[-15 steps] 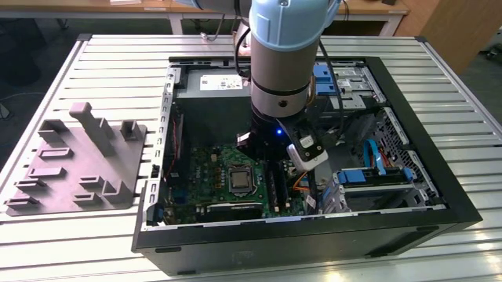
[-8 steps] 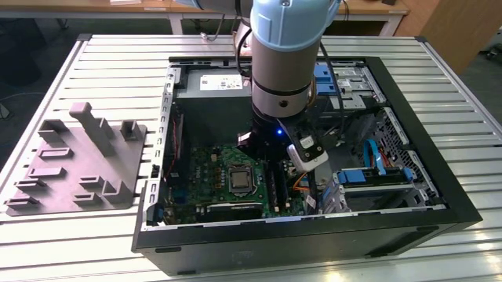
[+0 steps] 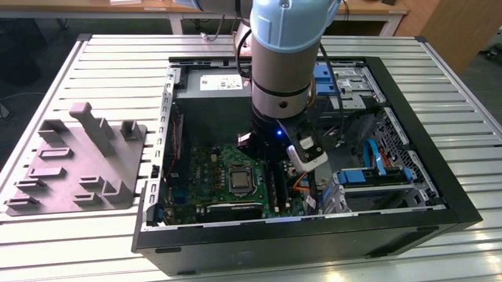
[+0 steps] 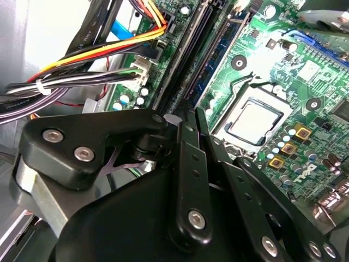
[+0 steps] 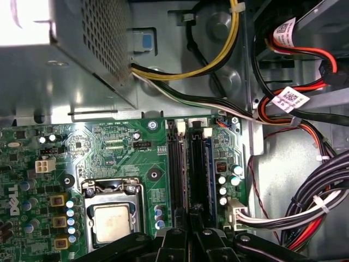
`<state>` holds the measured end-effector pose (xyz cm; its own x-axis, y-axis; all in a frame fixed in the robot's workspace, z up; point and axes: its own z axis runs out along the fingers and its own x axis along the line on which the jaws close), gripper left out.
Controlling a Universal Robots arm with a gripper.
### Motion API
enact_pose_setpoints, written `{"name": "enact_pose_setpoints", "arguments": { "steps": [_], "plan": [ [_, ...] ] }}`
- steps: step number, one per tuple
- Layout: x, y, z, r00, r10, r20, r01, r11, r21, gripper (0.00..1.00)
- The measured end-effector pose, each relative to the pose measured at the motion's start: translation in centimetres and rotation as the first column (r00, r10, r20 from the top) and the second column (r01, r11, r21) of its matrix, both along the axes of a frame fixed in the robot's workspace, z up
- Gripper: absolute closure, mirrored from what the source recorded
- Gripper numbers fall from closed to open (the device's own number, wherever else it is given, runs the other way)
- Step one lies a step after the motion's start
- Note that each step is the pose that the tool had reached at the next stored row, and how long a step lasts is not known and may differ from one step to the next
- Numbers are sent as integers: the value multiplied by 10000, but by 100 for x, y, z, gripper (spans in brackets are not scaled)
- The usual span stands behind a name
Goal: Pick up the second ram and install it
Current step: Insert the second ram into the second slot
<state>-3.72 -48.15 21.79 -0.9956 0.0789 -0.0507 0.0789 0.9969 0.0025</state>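
The second ram [image 5: 192, 180] is a thin dark stick seen edge-on, standing in a motherboard slot next to the CPU socket [image 5: 114, 221]. In the exterior view the second ram [image 3: 276, 183] is a dark strip just below the arm's wrist. My gripper [image 5: 191, 226] is down inside the open computer case [image 3: 298, 235], directly over that slot, its fingers pressed close together on the stick's end. In the second wrist view the gripper [image 4: 192, 117] has its black fingers [image 4: 185, 147] nearly touching above the row of slots.
A grey fixture [image 3: 79, 158] with upright posts lies on the slatted table at the exterior view's left. The power supply [image 3: 211, 94] sits at the case's far end. Cable bundles [image 5: 305, 207] run close beside the slots. A grey drive cage [image 3: 377, 176] with blue parts sits inside the case's right part in the exterior view.
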Motion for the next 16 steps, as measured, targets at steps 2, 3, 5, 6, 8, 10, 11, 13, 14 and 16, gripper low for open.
{"name": "enact_pose_setpoints", "arguments": {
  "steps": [2, 3, 5, 6, 8, 10, 11, 13, 14, 16],
  "plan": [
    [-1, 0, -13, 10000, 3, 0, -3, 10000, -1, 87],
    [-2, 1, -20, 10000, 5, 1, -5, 10000, 1, 87],
    [-2, 1, -20, 10000, 6, 0, -6, 10000, 0, 87],
    [-2, 1, -20, 10000, 6, 0, -6, 10000, -1, 87],
    [-2, 1, -21, 10000, 5, 0, -5, 10000, 0, 87],
    [-1, 2, -9, 10000, 6, 6, -6, 10000, 10, 87],
    [-2, 3, -1, 10000, 6, 11, -6, 10000, 13, 87],
    [-5, 1, 13, 10000, 5, 25, -5, 10000, 3, 87],
    [-6, 2, 13, 10000, 4, 37, -4, 10000, 7, 87],
    [-6, 2, 13, 10000, 6, 40, -6, 10000, 1, 87]
  ]
}}
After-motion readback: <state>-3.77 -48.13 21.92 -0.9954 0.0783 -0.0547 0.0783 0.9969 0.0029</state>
